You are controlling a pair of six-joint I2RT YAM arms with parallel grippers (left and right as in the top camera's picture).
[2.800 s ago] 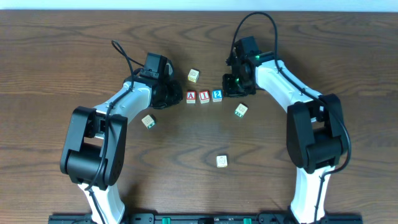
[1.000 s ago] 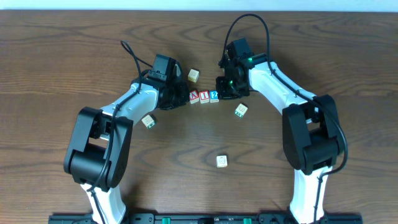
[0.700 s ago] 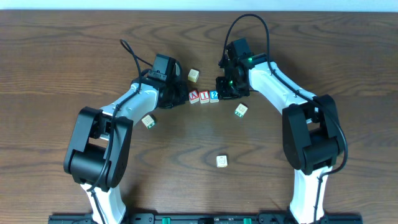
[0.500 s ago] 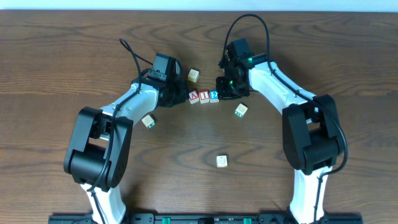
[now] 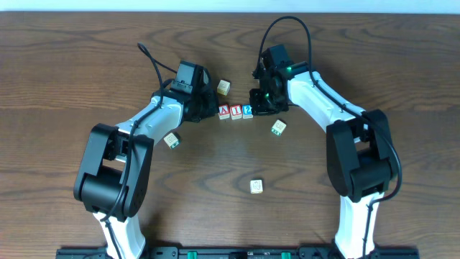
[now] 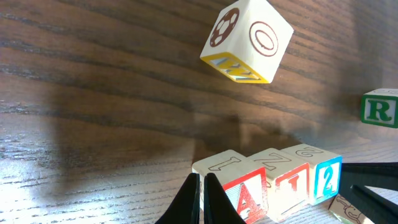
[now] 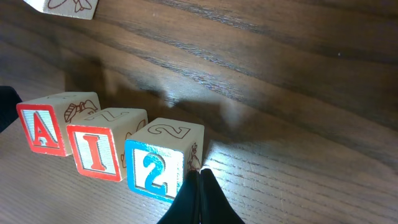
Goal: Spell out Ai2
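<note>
The three task cubes stand in one row near the middle of the worktop (image 5: 72, 72), between the two arms; from left to right in the right wrist view they are the red A cube (image 7: 40, 127), the red I cube (image 7: 99, 149) and the blue 2 cube (image 7: 155, 165); neighbouring cubes touch, and the row is slightly staggered. The left jaws are closed to a narrow slit and hold nothing; their fingertips (image 6: 186, 208) sit just beside the outer side of the A cube; contact cannot be determined. The right jaws are likewise pressed together and hold nothing; their fingertips (image 7: 186, 208) sit just beside the outer side of the 2 cube. A cream O cube (image 6: 247, 40) lies near the row, apart from it; a green R cube (image 6: 380, 107) lies beyond the 2 cube.
</note>
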